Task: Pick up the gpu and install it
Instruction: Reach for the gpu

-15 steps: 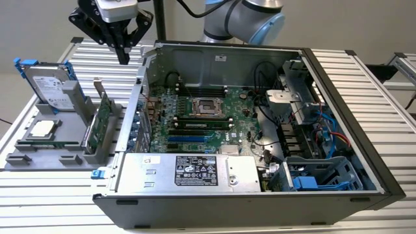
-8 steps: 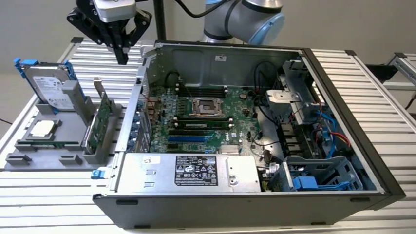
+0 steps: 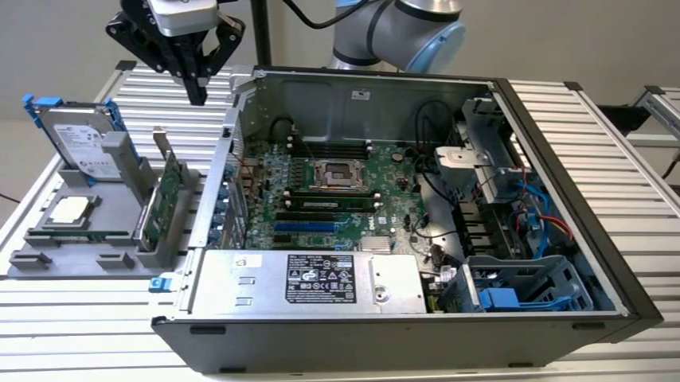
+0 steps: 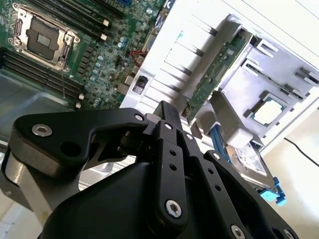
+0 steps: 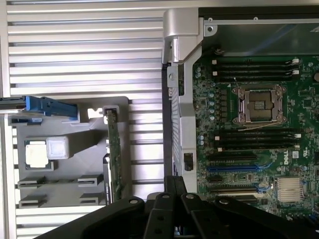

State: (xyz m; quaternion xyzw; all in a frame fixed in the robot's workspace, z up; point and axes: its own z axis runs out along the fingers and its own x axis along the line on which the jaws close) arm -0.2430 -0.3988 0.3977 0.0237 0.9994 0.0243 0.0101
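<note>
Over worktop (image 3: 95, 334) beside case (image 3: 372, 338) | hand (image 3: 197, 97) empty, fingers (image 3: 197, 83) together, clear of gpu (image 3: 170, 200) | gpu upright in grey holder (image 3: 64, 263), ungrasped | pickup and install both outstanding

a robotics lab: open black metal computer case (image 3: 372, 344) on a ribbed aluminium table (image 3: 595, 151), grey plastic parts fixture (image 3: 66, 256) beside the case, silver-blue robot arm (image 3: 409, 28) behind it.

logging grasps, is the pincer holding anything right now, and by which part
Nothing is held. The pincer is shut and empty, up in the air, apart from the gpu standing on edge in the grey holder.
</note>
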